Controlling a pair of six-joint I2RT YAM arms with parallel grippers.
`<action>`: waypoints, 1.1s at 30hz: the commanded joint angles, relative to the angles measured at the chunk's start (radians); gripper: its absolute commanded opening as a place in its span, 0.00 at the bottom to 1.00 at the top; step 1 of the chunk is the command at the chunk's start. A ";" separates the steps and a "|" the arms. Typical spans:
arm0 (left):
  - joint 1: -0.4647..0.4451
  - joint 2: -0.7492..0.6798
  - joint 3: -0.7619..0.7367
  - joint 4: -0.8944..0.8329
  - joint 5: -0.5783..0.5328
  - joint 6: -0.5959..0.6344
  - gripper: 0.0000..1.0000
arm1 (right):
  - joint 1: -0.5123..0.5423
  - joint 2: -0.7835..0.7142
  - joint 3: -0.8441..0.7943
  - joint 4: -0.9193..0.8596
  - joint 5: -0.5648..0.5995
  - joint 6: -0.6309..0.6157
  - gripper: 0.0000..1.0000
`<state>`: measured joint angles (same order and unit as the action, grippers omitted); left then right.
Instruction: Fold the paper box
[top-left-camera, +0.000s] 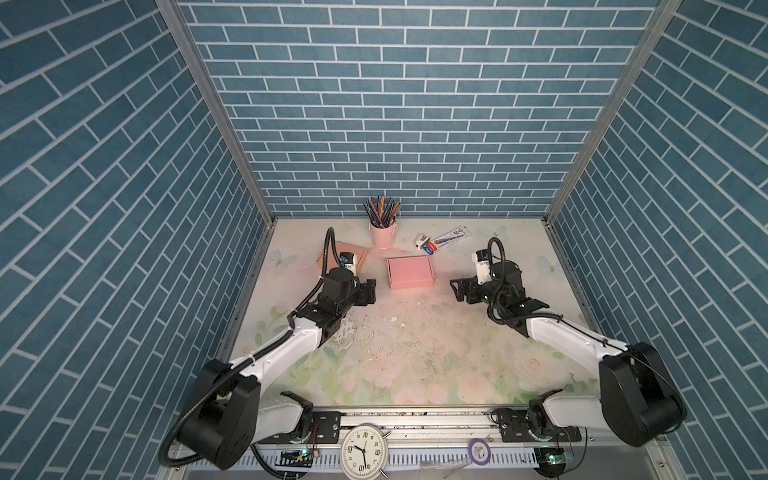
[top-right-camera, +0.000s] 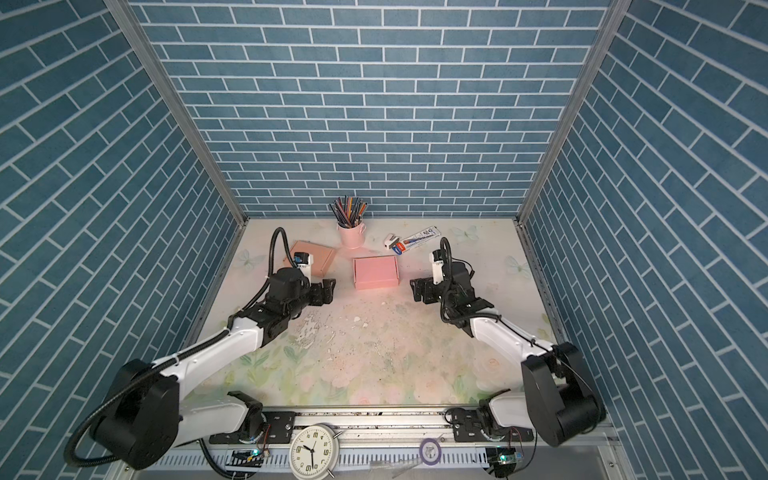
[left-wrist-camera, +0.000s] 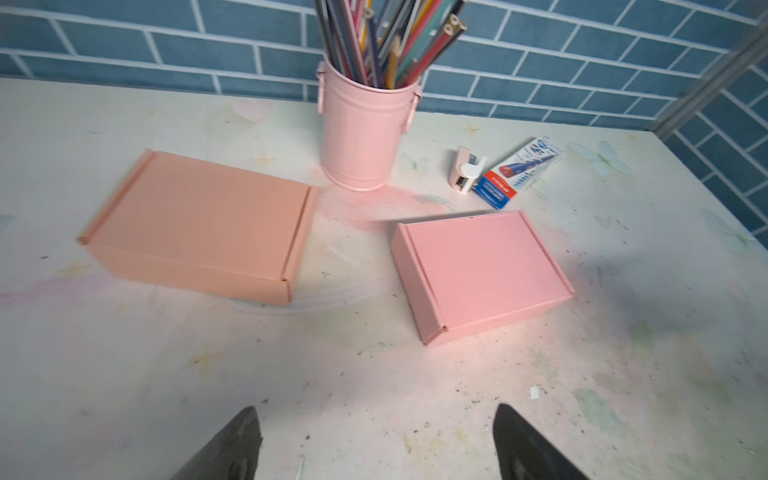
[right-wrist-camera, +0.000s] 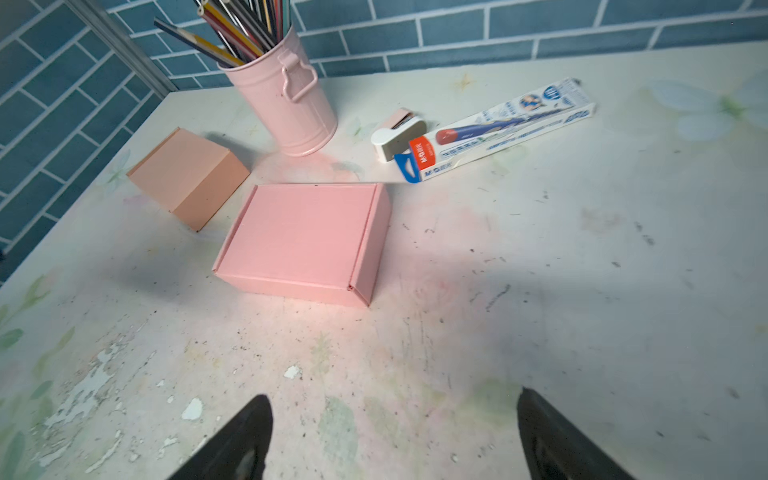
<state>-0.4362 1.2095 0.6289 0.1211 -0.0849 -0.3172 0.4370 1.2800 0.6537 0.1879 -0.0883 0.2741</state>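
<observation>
Both spread empty, left end effector (top-left-camera: 371, 292) and right end effector (top-left-camera: 457, 290) flank the pink box (top-left-camera: 409, 272); it is apparently folded shut, so neither grips it.

Light: bright, even, diffuse, falling from overhead.
Shadows: soft grey patches spreading over counter (right-wrist-camera: 540, 291) on both sides of pink box (right-wrist-camera: 303, 241); pink tint bleeding onto counter around it.
Top views: reading crisp at centre; brick walls (top-left-camera: 104, 187) stretching and fanning toward frame edges, wide-angle.
Wrist views: running softer; peach box (left-wrist-camera: 199, 224) smearing along edges; left pincer (left-wrist-camera: 376, 411) and right pincer (right-wrist-camera: 395, 395) showing dark, featureless, out of focus at frame border.
</observation>
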 joint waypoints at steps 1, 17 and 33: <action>0.005 -0.057 -0.029 -0.067 -0.162 -0.004 0.88 | -0.009 -0.102 -0.059 0.051 0.150 -0.056 0.93; 0.003 -0.295 -0.275 0.127 -0.581 0.141 0.88 | -0.148 -0.361 -0.385 0.322 0.448 -0.144 0.98; 0.077 -0.251 -0.477 0.465 -0.522 0.305 0.88 | -0.323 -0.243 -0.497 0.535 0.367 -0.181 0.98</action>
<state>-0.3820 0.9321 0.1555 0.4843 -0.6304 -0.0441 0.1181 0.9894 0.1692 0.6037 0.2790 0.1303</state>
